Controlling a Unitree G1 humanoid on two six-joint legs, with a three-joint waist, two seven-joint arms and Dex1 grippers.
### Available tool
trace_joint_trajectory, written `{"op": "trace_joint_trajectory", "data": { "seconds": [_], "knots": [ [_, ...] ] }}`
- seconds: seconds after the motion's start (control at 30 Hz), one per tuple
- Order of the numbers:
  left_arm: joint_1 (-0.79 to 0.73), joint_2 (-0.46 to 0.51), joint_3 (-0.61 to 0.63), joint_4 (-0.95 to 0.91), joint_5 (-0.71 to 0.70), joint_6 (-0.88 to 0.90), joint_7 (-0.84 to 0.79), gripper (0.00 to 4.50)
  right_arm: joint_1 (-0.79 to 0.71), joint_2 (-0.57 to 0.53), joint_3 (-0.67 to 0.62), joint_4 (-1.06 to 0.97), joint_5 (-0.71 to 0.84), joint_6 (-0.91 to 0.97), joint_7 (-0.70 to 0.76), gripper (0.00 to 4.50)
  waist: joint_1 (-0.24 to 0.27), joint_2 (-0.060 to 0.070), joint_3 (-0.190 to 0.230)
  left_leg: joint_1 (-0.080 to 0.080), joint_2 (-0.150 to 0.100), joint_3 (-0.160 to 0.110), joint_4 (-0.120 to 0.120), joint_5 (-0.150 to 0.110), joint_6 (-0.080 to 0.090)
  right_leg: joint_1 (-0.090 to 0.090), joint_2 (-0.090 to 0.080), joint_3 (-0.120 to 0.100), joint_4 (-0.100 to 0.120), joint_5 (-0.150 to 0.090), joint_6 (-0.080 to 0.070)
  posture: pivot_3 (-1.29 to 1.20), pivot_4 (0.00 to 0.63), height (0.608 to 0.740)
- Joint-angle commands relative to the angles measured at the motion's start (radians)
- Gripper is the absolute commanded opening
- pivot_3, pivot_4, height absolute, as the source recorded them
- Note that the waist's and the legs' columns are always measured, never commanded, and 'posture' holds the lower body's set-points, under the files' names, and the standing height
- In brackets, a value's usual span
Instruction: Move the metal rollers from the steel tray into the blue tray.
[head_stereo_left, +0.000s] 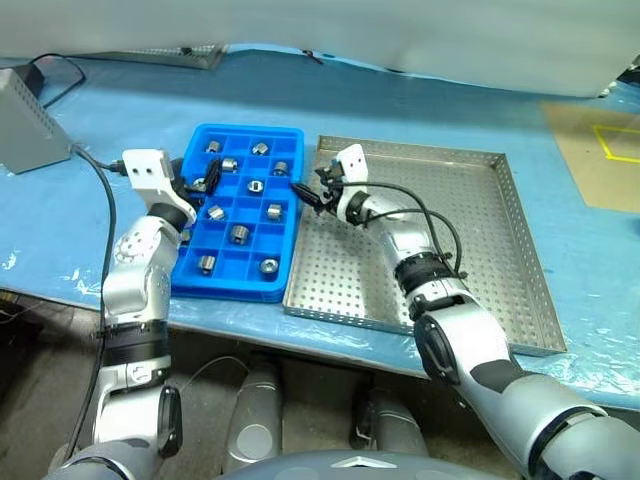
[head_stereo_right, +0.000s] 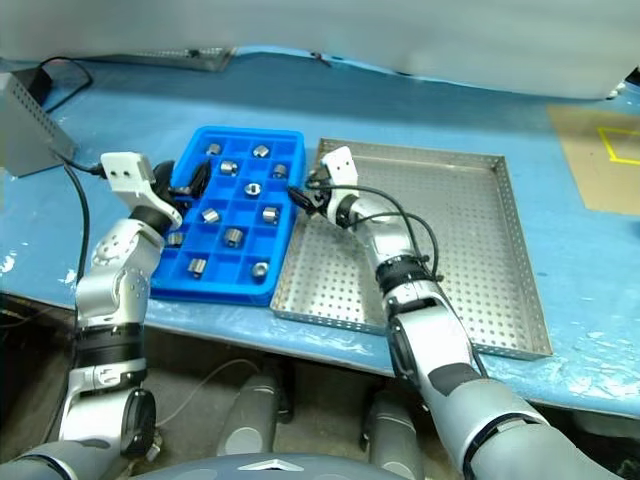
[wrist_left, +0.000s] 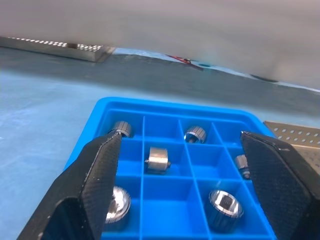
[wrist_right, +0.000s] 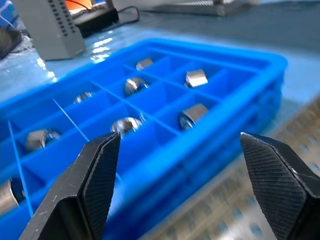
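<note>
metal rollers (head_stereo_left: 239, 233) in the blue tray (head_stereo_left: 200, 284): small, hard, slippery; pinch across the round sides. left gripper (wrist_left: 180, 190) and right gripper (wrist_right: 180, 185) open, empty.

I saw steel tray (head_stereo_left: 480, 250) floor bare, free to pass; blue tray (head_stereo_left: 200, 285) crowded by both hands, rollers (head_stereo_left: 239, 233) in many cells.

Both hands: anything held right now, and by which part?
Nothing held. The left hand is open and empty over the blue tray; the right hand is open and empty at the tray's edge.
</note>
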Motion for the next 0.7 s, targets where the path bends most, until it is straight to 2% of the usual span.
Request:
{"op": "trace_joint_trajectory", "data": {
  "seconds": [0.03, 0.13, 0.37, 0.5, 0.7],
  "knots": [
    [0.051, 0.0, -0.031, -0.12, 0.028, -0.032, 0.017, 4.02, -0.059, 0.034, -0.034, 0.038, 0.031, -0.047, -0.001, 3.97, 0.013, 0.0, 0.0, 0.0, 0.0, 0.0, 0.0, 0.0, 0.0, 0.0, 0.0, 0.0, 0.0, 0.0, 0.0, 0.67, 0.15, 0.74],
    [0.117, 0.002, -0.058, -0.196, 0.059, -0.042, 0.033, 4.02, -0.065, 0.051, -0.05, 0.073, 0.042, -0.048, 0.016, 3.97, 0.044, 0.0, 0.0, 0.002, -0.001, -0.001, -0.003, 0.0, 0.0, 0.001, 0.0, 0.0, 0.0, 0.0, 0.0, 0.75, 0.15, 0.74],
    [0.247, -0.001, -0.03, -0.342, 0.084, -0.018, 0.109, 4.02, -0.12, 0.095, -0.027, 0.176, 0.002, -0.09, 0.055, 3.97, 0.125, 0.0, 0.0, 0.005, -0.001, -0.002, -0.011, 0.001, -0.003, -0.001, 0.001, 0.001, 0.0, -0.001, 0.0, 0.9, 0.15, 0.74],
    [0.309, 0.007, -0.017, -0.423, 0.102, 0.019, 0.151, 4.02, -0.133, 0.136, -0.01, 0.212, -0.019, -0.109, 0.069, 3.97, 0.181, 0.0, 0.0, 0.005, -0.001, -0.002, -0.013, 0.001, -0.004, -0.002, 0.002, 0.001, 0.0, -0.006, 0.003, 0.97, 0.15, 0.74],
    [0.399, -0.003, -0.022, -0.523, 0.128, 0.05, 0.188, 4.02, -0.137, 0.185, 0.014, 0.251, -0.052, -0.14, 0.077, 3.97, 0.294, 0.001, 0.001, 0.005, -0.002, -0.004, -0.014, 0.001, -0.004, -0.002, 0.002, 0.003, 0.0, -0.009, 0.006, 1.05, 0.15, 0.74]
  ]
}}
